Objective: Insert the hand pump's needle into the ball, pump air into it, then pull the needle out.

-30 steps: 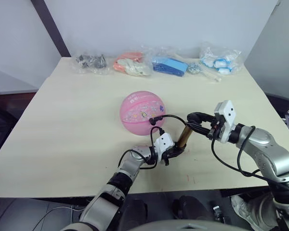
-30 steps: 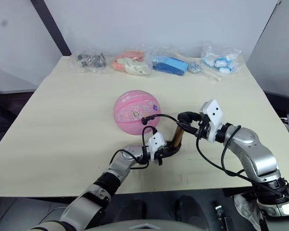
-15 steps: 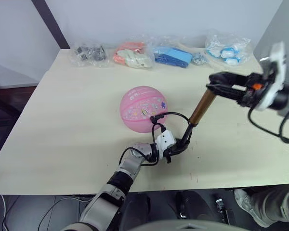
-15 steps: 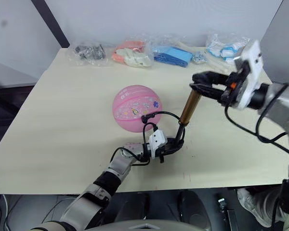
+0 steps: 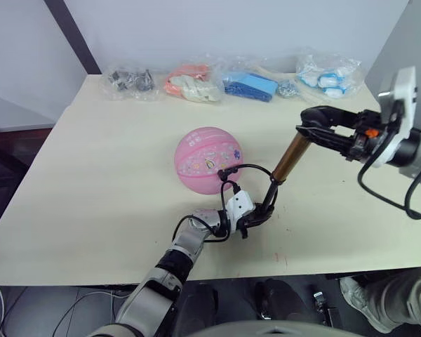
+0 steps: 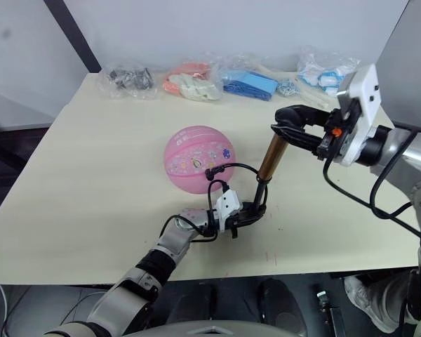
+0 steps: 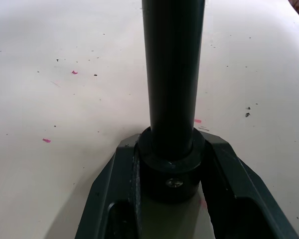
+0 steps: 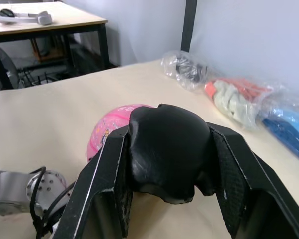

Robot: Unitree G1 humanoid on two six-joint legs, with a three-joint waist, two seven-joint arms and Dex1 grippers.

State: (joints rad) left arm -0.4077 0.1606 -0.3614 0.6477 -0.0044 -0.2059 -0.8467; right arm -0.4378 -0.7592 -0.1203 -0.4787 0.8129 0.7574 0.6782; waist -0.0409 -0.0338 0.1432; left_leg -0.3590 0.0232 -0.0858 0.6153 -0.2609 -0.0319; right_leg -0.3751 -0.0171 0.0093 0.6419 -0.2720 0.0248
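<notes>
Even, soft, bright overhead light; no glare on the pale wooden table. The pink rubber ball with cartoon stickers casts a faint shadow toward six o'clock. Head views are sharp with slight bending at the edges. In the left wrist view the near black pump rod looks soft and dark

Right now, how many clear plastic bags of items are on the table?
4, in a row along the table's far edge: dark parts bag at the robot's left, then pink-orange bag, blue bag, and blue-white bag at the right. None looks hidden.
</notes>
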